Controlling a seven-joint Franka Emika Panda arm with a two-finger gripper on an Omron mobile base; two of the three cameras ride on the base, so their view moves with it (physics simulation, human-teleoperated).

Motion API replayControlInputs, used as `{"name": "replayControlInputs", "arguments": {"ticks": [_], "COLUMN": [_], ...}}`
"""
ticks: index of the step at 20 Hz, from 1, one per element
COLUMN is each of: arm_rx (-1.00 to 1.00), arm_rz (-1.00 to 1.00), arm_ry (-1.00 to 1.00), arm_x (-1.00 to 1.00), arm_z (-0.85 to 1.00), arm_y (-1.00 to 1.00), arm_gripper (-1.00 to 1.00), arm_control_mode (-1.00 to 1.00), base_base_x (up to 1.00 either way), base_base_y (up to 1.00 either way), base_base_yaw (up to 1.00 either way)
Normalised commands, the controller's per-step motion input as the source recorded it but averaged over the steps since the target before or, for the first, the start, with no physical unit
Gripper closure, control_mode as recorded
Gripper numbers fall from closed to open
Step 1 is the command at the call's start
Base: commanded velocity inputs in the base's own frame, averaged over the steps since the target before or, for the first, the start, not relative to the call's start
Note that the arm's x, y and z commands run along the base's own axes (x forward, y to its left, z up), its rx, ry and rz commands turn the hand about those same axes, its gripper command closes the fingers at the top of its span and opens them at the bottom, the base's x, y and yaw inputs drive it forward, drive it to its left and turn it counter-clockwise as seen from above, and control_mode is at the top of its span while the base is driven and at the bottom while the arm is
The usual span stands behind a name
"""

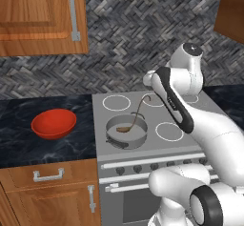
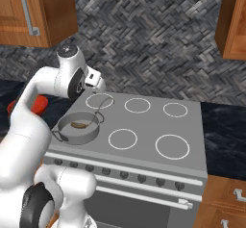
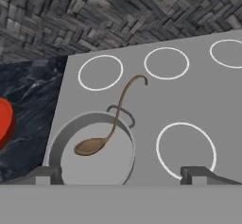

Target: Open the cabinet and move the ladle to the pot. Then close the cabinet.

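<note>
Resting in the pot [image 1: 125, 131], the ladle [image 3: 109, 132] has its bowl on the pot floor & its thin handle leaning out over the back rim toward the rear burners. Pot sits on the stove's [image 2: 192, 126] front-left ring. End effector [image 3: 121, 175] hovers above it w/ fingers spread wide, nothing between them. Red bowl [image 1: 53, 124] is on the table left of the stove. Cabinet [image 1: 43, 17], upper left, has its door shut.

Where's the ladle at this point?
The ladle lies in the pot on the stove's front-left burner, handle leaning over the back rim, right of the red bowl.
</note>
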Motion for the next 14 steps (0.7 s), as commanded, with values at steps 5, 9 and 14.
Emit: {"name": "replayControlInputs", "arguments": {"ticks": [5,9,14], "arm_rx": [-0.03,0.0,0.0], "arm_rz": [0.06,0.04,0.01], "arm_ry": [-0.07,-0.21,-0.15], "arm_x": [-0.66,-0.44,-0.29], "arm_z": [0.22,0.08,0.09], "arm_y": [-0.09,0.0,0.0], "arm_gripper": [-1.0,-1.0,-1.0], "arm_control_mode": [-1.0,-1.0,-1.0], "base_base_x": [0.0,0.0,0.0], "base_base_y": [0.0,0.0,0.0], "base_base_yaw": [0.0,0.0,0.0]}}
